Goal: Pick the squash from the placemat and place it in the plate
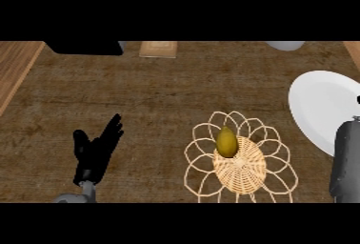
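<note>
A small yellow-green squash (225, 141) lies on a woven wicker placemat (246, 177) with looping wire edges, at the lower middle of the counter. To the right of the mat, a white plate (320, 102) is cut off by the view's edge. My left hand (97, 148) rests open at the lower left, fingers up, well apart from the squash. My right forearm (347, 164) rises along the right edge, over the plate's lower rim. Of the right hand only a black sliver (358, 100) shows at the edge.
At the far edge stand a black object (84, 46), a tan block (158, 49) and a grey rounded object (285, 45). Lighter wooden strips (15, 71) border the dark counter at the far left and far right.
</note>
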`<state>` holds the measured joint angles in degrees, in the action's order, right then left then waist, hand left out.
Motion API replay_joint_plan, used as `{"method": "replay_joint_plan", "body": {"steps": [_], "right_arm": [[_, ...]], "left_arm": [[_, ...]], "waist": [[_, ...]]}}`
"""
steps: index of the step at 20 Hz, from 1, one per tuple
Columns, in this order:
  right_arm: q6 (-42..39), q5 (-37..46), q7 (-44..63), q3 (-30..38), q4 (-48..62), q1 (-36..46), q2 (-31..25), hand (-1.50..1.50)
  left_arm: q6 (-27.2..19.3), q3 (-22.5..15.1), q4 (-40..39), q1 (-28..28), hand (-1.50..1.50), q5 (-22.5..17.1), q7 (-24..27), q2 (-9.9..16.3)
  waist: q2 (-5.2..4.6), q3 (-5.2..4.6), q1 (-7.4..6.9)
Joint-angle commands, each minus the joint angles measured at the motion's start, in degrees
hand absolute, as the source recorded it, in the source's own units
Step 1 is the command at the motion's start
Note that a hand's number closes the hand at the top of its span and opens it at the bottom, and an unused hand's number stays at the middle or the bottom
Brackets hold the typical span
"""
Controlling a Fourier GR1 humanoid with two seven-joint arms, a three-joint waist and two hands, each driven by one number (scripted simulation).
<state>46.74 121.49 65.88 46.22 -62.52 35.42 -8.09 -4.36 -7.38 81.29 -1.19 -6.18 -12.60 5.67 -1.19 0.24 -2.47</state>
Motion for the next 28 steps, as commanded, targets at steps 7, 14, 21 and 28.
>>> {"method": "replay_joint_plan", "body": {"steps": [7,14,21,28], "right_arm": [[2.75,-15.49,2.73,14.44,14.91,2.01,-3.43,-1.5],[19.83,-34.81,-14.28,12.6,30.71,2.5,-9.8,-1.5],[33.48,-45.22,-25.3,8.77,25.37,1.55,-8.9,-1.5],[36.72,-59.27,-29.02,-0.82,12.7,-3.94,-1.04,-1.5]], "left_arm": [[0.85,1.57,-2.19,0.44,0.0,-0.78,1.1,0.64],[2.33,3.05,0.37,0.05,0.0,-1.75,-0.71,2.98],[2.47,3.08,-1.11,1.09,0.0,-1.56,1.6,2.28],[0.92,2.25,-1.41,2.62,0.0,-0.96,1.56,-0.01]], "waist": [[0.45,-0.01,1.34],[0.54,0.1,0.93],[0.78,0.09,1.35],[1.5,-0.14,2.8]]}}
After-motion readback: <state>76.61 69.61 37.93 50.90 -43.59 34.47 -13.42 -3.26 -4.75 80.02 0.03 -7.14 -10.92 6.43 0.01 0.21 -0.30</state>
